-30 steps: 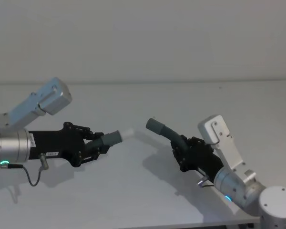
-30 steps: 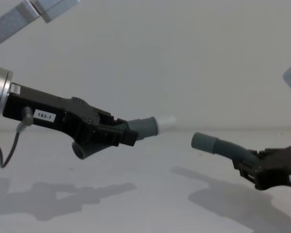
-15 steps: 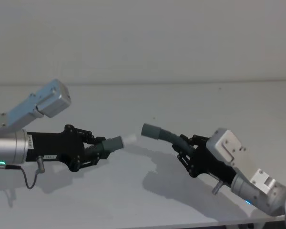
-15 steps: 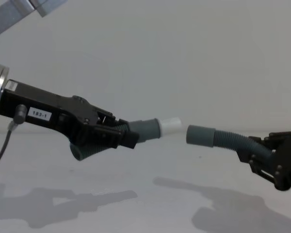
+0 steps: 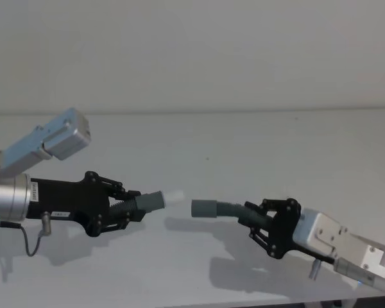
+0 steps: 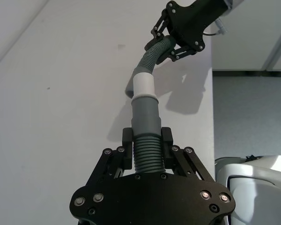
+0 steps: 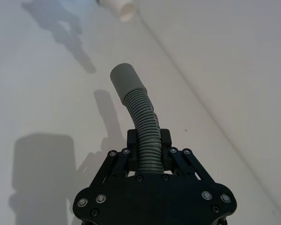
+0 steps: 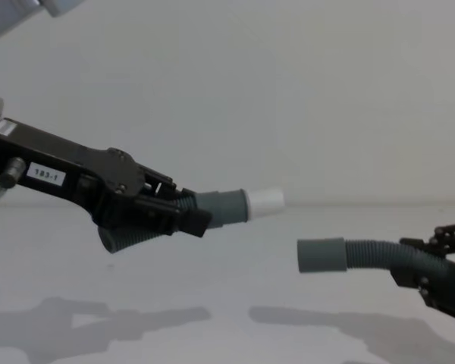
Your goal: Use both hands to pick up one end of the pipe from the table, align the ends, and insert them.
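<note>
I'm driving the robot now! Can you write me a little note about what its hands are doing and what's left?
Left gripper: fingers shut on the plug hose, held above the table.
Right gripper: fingers shut on the cuff hose, also lifted.
Done: both pieces picked up; white plug tip and grey cuff face each other, apart.
Left: in the chest view the tip sits higher than the cuff; line them up, then push the tip in.

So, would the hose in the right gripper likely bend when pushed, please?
Probably: the hose is ribbed and visibly curved beyond the right gripper, so it may buckle. It seems light, jutting out unsupported without drooping. The smooth cuff looks stiffer.
</note>
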